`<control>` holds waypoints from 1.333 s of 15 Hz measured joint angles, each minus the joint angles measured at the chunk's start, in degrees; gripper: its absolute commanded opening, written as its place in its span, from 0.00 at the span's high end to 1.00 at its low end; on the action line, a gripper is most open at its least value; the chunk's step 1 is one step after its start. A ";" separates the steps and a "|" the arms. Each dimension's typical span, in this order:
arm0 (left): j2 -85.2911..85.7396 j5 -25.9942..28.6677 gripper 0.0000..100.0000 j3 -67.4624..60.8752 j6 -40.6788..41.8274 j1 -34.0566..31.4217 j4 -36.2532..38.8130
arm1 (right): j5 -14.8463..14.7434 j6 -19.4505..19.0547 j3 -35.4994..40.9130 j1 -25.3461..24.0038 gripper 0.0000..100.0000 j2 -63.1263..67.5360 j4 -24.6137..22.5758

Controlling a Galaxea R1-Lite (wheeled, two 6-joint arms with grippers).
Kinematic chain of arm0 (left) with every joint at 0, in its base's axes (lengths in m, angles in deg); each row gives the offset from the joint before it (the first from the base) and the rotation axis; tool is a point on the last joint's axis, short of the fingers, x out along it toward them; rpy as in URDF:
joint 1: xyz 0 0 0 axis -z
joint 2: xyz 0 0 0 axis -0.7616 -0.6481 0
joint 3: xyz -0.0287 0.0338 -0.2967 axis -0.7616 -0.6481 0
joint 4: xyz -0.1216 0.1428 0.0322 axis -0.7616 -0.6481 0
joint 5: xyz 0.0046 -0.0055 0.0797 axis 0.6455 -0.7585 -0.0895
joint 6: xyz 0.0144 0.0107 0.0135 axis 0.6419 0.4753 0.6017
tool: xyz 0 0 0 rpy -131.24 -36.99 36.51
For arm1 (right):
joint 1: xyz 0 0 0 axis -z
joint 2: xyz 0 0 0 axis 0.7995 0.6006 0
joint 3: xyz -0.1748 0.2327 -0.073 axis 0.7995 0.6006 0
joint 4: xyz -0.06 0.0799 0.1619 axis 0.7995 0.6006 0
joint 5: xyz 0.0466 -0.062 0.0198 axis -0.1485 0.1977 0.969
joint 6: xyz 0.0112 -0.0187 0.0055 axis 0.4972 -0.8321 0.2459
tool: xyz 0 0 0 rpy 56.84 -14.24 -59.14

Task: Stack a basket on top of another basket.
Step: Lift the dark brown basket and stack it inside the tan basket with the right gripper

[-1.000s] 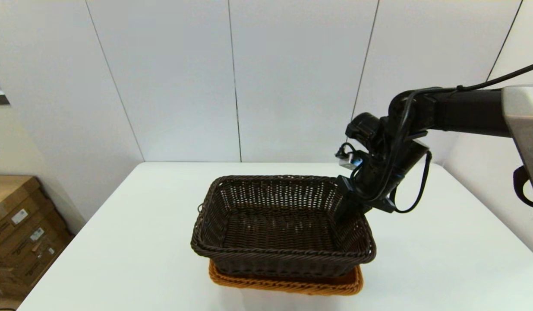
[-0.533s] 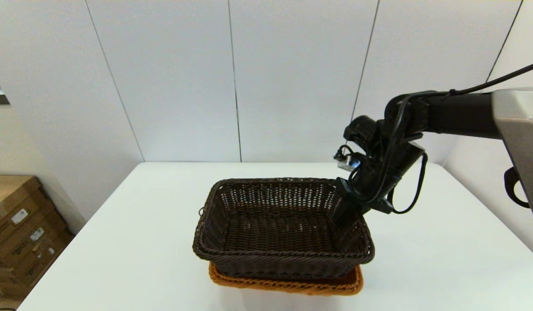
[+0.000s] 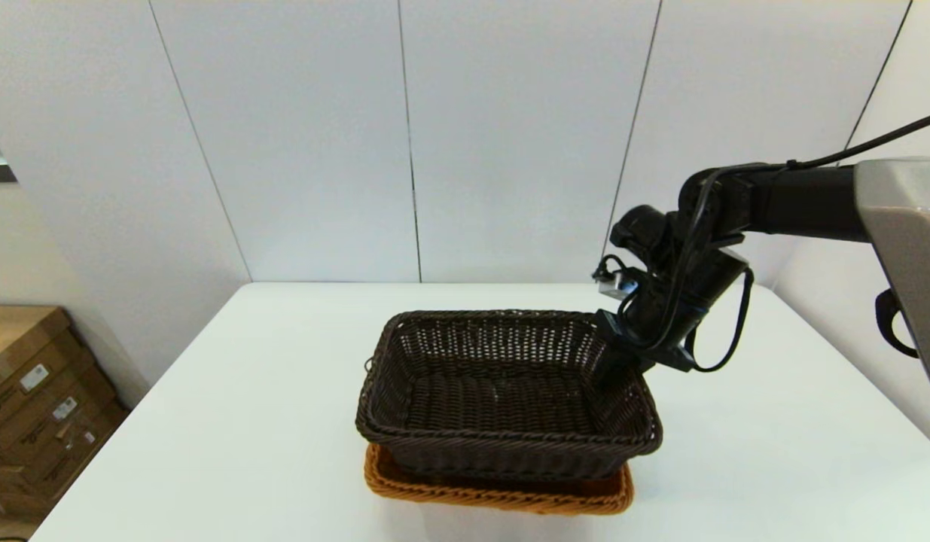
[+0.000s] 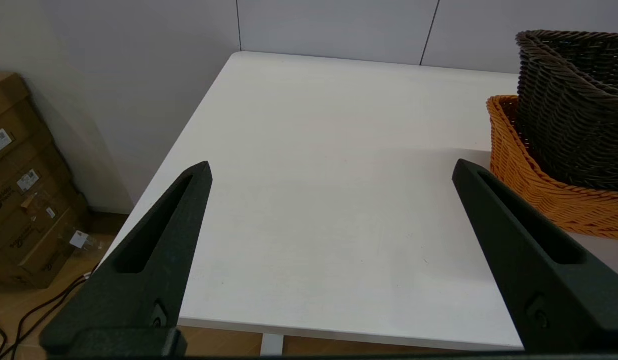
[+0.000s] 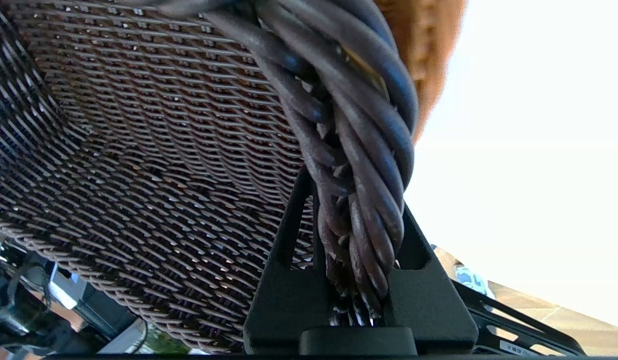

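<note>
Jaws of the left gripper (image 4: 331, 170) stand wide apart with nothing between them, pointing level over the desk from its front side; this arm is out of the head view. At far left, cardboard boxes (image 3: 35, 391) sit on the floor beside the desk (image 3: 231, 421). They carry small white labels whose print is too small to read. The left wrist view alone shows dark cables on the floor by the boxes.

Near the desk's front middle lies the orange-tan basket (image 3: 495, 493). The dark brown basket (image 3: 502, 391) sits in its mouth, covering most of it, so that only the front rim and a strip of wall show in the head view. The left wrist view shows the dark basket raised well above the tan rim, its wall leaning.

On the right, the right gripper (image 3: 611, 369) reaches down onto the dark basket's right rim. Only the right wrist view shows the grip: the jaws are closed narrowly on the braided rim, one finger (image 5: 283, 250) inside the wall and one outside.
</note>
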 measured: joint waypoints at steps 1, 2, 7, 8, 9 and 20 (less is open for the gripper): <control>0.00 0.00 0.00 0.00 0.00 0.00 0.00 | -0.11 -0.17 0.05 0.39 1.00 0.30 0.00; 0.00 0.00 0.00 0.00 -0.02 0.00 0.00 | -0.28 -0.35 0.11 0.68 1.00 0.60 -0.01; 0.00 0.02 0.00 0.00 -0.05 0.00 0.00 | -0.30 -0.41 0.46 0.83 1.00 1.49 0.00; 0.00 0.00 0.00 0.00 -0.02 0.00 0.00 | -0.28 -0.41 0.50 0.83 1.00 1.67 0.02; 0.00 0.02 0.00 0.00 -0.02 0.00 0.00 | -0.24 -0.41 0.52 0.83 1.00 1.84 -0.01; 0.00 0.02 0.00 0.00 -0.02 0.00 0.00 | -0.68 -0.33 0.27 0.74 0.00 2.47 -0.04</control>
